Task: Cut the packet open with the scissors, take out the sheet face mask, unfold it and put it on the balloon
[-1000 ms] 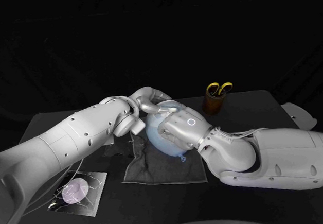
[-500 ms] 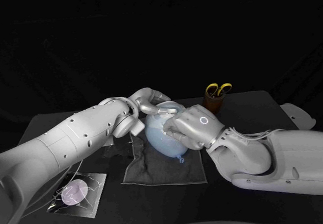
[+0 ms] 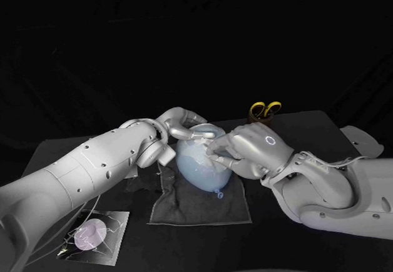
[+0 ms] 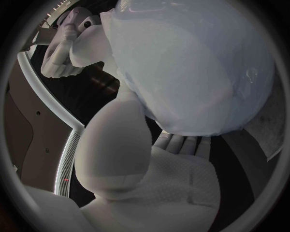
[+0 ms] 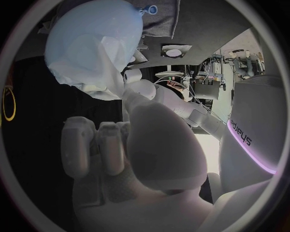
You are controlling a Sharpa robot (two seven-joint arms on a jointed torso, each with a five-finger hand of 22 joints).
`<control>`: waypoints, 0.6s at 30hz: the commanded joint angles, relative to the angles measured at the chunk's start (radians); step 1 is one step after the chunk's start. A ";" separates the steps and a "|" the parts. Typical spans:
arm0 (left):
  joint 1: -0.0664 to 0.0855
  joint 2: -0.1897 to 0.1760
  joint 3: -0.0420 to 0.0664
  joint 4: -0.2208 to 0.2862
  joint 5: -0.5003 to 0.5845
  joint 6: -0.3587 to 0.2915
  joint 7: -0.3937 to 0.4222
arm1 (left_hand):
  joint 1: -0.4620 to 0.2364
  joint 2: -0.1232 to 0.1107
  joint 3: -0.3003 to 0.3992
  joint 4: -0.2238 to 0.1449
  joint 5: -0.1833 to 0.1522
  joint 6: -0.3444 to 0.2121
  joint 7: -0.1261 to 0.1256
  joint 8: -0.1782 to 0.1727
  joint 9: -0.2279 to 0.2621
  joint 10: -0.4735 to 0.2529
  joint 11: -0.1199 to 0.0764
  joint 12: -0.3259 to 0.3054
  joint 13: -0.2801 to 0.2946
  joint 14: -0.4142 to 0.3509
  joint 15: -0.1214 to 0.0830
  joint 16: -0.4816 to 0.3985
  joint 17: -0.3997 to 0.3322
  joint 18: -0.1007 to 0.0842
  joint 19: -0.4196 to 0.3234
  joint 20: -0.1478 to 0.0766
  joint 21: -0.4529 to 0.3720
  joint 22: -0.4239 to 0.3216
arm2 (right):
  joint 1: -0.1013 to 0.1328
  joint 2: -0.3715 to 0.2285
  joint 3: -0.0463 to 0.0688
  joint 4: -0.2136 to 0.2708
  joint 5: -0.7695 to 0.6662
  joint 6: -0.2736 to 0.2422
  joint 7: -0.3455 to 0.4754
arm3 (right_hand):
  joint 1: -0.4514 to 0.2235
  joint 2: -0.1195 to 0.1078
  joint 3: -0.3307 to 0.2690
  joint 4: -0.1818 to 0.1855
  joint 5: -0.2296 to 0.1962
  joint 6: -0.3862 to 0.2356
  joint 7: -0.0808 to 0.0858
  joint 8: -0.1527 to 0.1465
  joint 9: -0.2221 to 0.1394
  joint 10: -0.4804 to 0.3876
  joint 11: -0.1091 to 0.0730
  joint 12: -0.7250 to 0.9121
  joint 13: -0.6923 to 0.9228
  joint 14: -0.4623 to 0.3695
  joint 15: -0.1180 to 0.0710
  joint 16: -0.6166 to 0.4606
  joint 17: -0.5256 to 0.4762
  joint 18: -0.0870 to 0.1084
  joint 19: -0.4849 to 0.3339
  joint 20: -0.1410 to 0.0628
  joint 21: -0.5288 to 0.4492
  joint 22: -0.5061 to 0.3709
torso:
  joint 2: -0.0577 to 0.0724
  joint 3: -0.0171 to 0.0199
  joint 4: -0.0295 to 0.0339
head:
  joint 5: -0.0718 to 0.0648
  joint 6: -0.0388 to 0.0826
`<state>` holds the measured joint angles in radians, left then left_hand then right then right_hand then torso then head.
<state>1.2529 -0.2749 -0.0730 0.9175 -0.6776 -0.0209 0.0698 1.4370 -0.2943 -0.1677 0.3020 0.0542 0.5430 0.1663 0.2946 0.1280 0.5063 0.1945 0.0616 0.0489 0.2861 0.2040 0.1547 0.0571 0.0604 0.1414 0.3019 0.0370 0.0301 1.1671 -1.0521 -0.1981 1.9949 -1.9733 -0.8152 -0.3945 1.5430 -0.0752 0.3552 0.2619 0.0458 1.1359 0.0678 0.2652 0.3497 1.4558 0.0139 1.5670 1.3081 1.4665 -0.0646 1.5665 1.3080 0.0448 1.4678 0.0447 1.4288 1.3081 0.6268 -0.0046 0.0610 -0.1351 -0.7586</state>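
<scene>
Balloon is clasped at 11 o'clock by left hand, its mask pulled at 3 by curled right hand; oversqueezed, it could be burst.

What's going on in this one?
Both hands are on the balloon, held above a grey cloth. The left hand holds it at its far side, and the right hand touches its right side, where the mask already lies draped over it. The scissors stand at the back, and the packet lies near the left arm.
</scene>
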 commanded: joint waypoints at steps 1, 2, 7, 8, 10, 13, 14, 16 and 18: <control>-0.002 0.002 -0.001 -0.001 0.000 0.016 -0.009 | 0.010 0.002 0.005 0.001 0.003 0.005 0.058 -0.004 0.001 0.007 -0.001 -0.003 0.001 0.002 -0.004 0.000 0.001 -0.003 -0.003 -0.004 -0.003 -0.002 | 0.003 -0.015 0.000 0.005 0.104 -0.048 0.058 | -0.011 -0.003 0.006 0.001 0.003 0.000 -0.005 0.007 0.011 0.115 -0.020 0.004 0.263 0.104 -0.009 0.004 0.263 -0.006 0.012 -0.005 -0.005 0.154 | 0.001 -0.0006 0.0011 | -0.001 0.000; -0.002 0.002 -0.001 -0.001 0.000 0.016 -0.009 | 0.010 0.002 0.005 0.001 0.003 0.005 0.058 -0.004 0.001 0.007 -0.001 -0.003 0.001 0.002 -0.004 0.000 0.001 -0.003 -0.003 -0.004 -0.003 -0.002 | 0.004 -0.019 0.000 0.005 0.112 -0.048 0.059 | -0.011 -0.003 0.006 0.001 0.003 0.000 -0.005 0.007 0.011 0.115 -0.020 0.004 0.263 0.104 -0.009 0.004 0.263 -0.006 0.012 -0.005 -0.005 0.154 | 0.001 -0.0006 0.0007 | -0.001 0.001; -0.002 0.002 -0.001 -0.002 0.002 0.017 -0.010 | 0.010 0.002 0.005 0.001 0.003 0.005 0.058 -0.004 0.001 0.007 -0.001 -0.003 0.001 0.002 -0.004 0.000 0.001 -0.003 -0.003 -0.004 -0.003 -0.002 | 0.009 -0.029 0.000 0.000 0.188 -0.045 0.078 | -0.017 -0.006 0.011 0.002 0.003 -0.007 -0.004 0.008 0.013 0.115 -0.020 0.004 0.263 0.104 -0.009 0.004 0.263 -0.004 0.007 -0.006 -0.012 0.150 | 0.001 -0.0005 0.0006 | -0.001 0.001; -0.002 0.003 -0.001 -0.002 0.002 0.017 -0.010 | 0.010 0.002 0.005 0.001 0.003 0.005 0.058 -0.004 0.001 0.007 -0.001 -0.003 0.001 0.002 -0.004 0.000 0.001 -0.003 -0.003 -0.004 -0.003 -0.002 | 0.009 -0.029 0.000 -0.003 0.204 -0.044 0.082 | -0.018 -0.008 0.013 0.002 0.003 -0.011 -0.003 0.007 0.013 0.115 -0.019 0.004 0.263 0.104 -0.009 0.004 0.263 -0.003 0.005 -0.006 -0.016 0.147 | 0.001 -0.0004 0.0007 | -0.001 0.000; -0.002 0.003 -0.001 -0.002 0.003 0.017 -0.010 | 0.010 0.002 0.005 0.001 0.003 0.005 0.058 -0.004 0.001 0.007 -0.001 -0.003 0.001 0.002 -0.004 0.000 0.001 -0.003 -0.003 -0.004 -0.003 -0.002 | 0.010 -0.028 0.000 -0.009 0.234 -0.043 0.088 | -0.023 -0.021 0.012 0.000 0.003 -0.022 0.000 0.006 0.014 0.115 -0.018 0.004 0.263 0.104 -0.007 0.004 0.263 0.000 -0.004 -0.005 -0.032 0.137 | 0.000 -0.0005 0.0016 | -0.001 0.001; -0.002 0.004 -0.001 -0.002 0.003 0.018 -0.010 | 0.010 0.002 0.005 0.001 0.003 0.005 0.058 -0.004 0.001 0.007 -0.001 -0.003 0.001 0.002 -0.004 0.000 0.001 -0.003 -0.003 -0.004 -0.003 -0.002 | 0.011 -0.028 0.000 -0.018 0.258 -0.039 0.090 | -0.035 -0.036 0.010 0.002 0.003 -0.040 0.008 0.001 0.013 0.115 -0.012 0.004 0.263 0.104 -0.002 0.004 0.263 0.003 -0.012 -0.003 -0.045 0.128 | 0.001 -0.0004 0.0014 | -0.002 0.001; -0.002 0.004 -0.001 -0.002 0.003 0.018 -0.010 | 0.010 0.002 0.005 0.001 0.003 0.005 0.058 -0.004 0.001 0.007 -0.001 -0.003 0.001 0.002 -0.004 0.000 0.001 -0.003 -0.003 -0.004 -0.003 -0.002 | 0.011 -0.028 0.000 -0.020 0.261 -0.038 0.088 | -0.035 -0.037 0.010 0.002 0.003 -0.041 0.009 0.001 0.013 0.115 -0.011 0.004 0.263 0.104 -0.001 0.004 0.263 0.003 -0.013 -0.002 -0.047 0.127 | 0.001 -0.0004 0.0015 | -0.002 0.001; -0.002 0.004 -0.001 -0.003 0.003 0.018 -0.011 | 0.010 0.002 0.005 0.001 0.003 0.005 0.058 -0.004 0.001 0.007 -0.001 -0.003 0.001 0.002 -0.004 0.000 0.001 -0.003 -0.003 -0.004 -0.003 -0.002 | 0.012 -0.029 0.000 -0.027 0.268 -0.032 0.082 | -0.033 -0.037 0.013 0.000 0.003 -0.040 0.008 0.003 0.014 0.115 -0.011 0.004 0.263 0.104 0.000 0.004 0.263 0.003 -0.013 -0.001 -0.047 0.127 | 0.001 -0.0006 0.0014 | -0.002 0.002; -0.002 0.004 -0.001 -0.003 0.003 0.018 -0.011 | 0.010 0.002 0.005 0.001 0.003 0.006 0.058 -0.004 0.002 0.006 -0.001 -0.004 0.001 -0.001 -0.004 -0.002 0.001 -0.003 -0.003 -0.005 -0.003 -0.002 | 0.014 -0.031 0.000 -0.035 0.273 -0.026 0.077 | -0.033 -0.036 0.015 -0.001 0.003 -0.039 0.008 0.004 0.015 0.115 -0.011 0.004 0.263 0.104 0.000 0.004 0.263 0.003 -0.013 -0.001 -0.047 0.127 | 0.001 -0.0004 -0.0001 | -0.002 0.001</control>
<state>1.2529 -0.2734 -0.0730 0.9152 -0.6727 -0.0180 0.0681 1.4365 -0.2948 -0.1678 0.3021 0.0542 0.5430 0.1662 0.2946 0.1280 0.5062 0.1945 0.0616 0.0489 0.2861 0.2040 0.1547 0.0570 0.0603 0.1414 0.3019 0.0370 0.0298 1.1796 -1.0814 -0.1986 1.9634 -1.7421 -0.8451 -0.3296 1.5115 -0.1068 0.3697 0.2639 0.0463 1.1006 0.0780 0.2684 0.3641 1.4579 0.0086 1.5674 1.3073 1.4662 -0.0644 1.5673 1.3077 0.0446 1.4585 0.0433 1.3843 1.3074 0.6277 -0.0051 0.0621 -0.1367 -0.7573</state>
